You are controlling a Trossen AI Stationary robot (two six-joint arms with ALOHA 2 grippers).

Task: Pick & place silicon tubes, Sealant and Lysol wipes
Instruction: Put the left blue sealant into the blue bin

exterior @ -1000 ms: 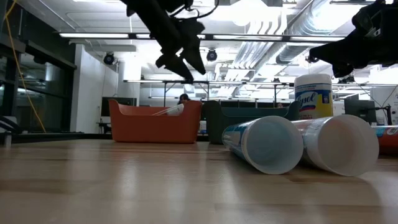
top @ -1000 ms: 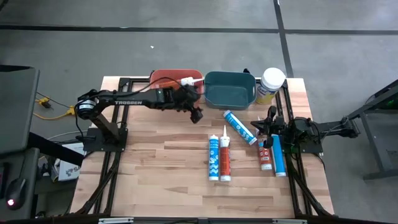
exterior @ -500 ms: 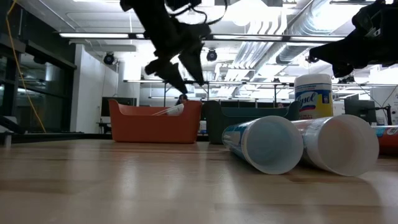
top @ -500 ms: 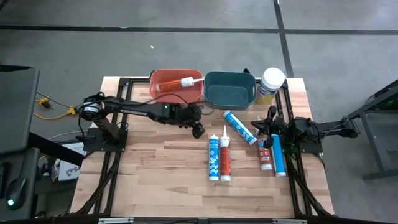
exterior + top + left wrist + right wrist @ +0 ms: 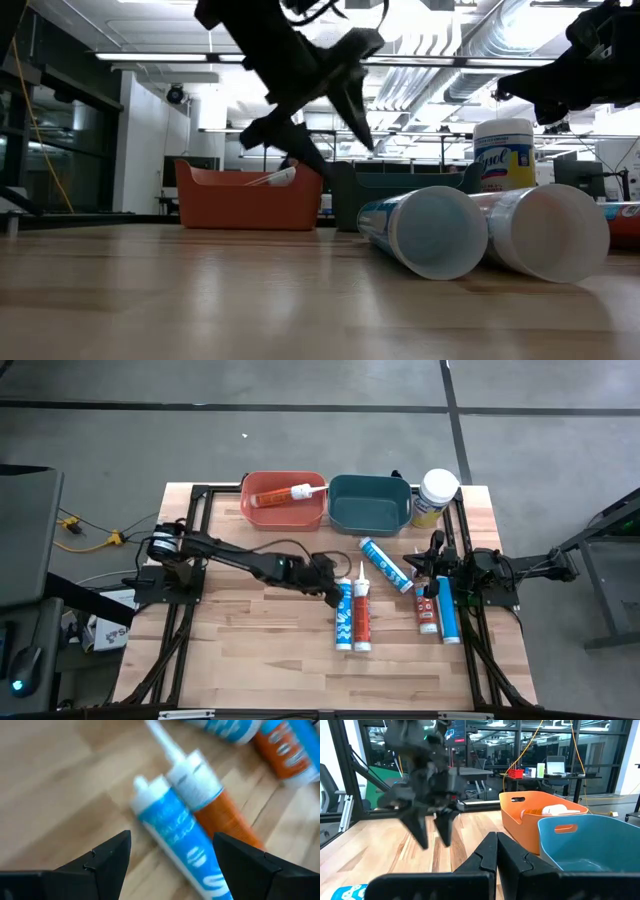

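Blue-labelled tube [image 5: 343,617]: lies flat mid-table, nozzle toward the bins, touching an orange-labelled tube [image 5: 360,615] along its side.
Handling (judged): rigid plastic cartridge, round and smooth, moderately heavy if full; liable to roll or slip. Best taken across the barrel near its middle, not by the thin nozzle; the neighbour pressed against it leaves little room for a finger on that side.
Left gripper [image 5: 331,593]: over the nozzle end of the pair, fingers spread wide and holding nothing; in the left wrist view the two tubes sit between its fingers [image 5: 105,862].
Right gripper [image 5: 434,552]: waits by the right table edge above the far tubes, fingers together, nothing between them.
Tubes on the table, counted: five. The central pair; one blue tube [image 5: 386,564] lying aslant just beyond them; one red tube [image 5: 427,610] and one blue tube [image 5: 447,610] side by side at the right edge.
Tubes already binned: one, orange with a white tip [image 5: 282,496], in the orange bin [image 5: 246,508].
Bins: two; the teal bin [image 5: 334,512] appears to hold nothing.
Lysol wipes [image 5: 434,496]: one canister, upright at the far right corner, just beside the teal bin.
Handling (judged): stout, light, label slick; wide for the fingers, so grip the body below the lid.
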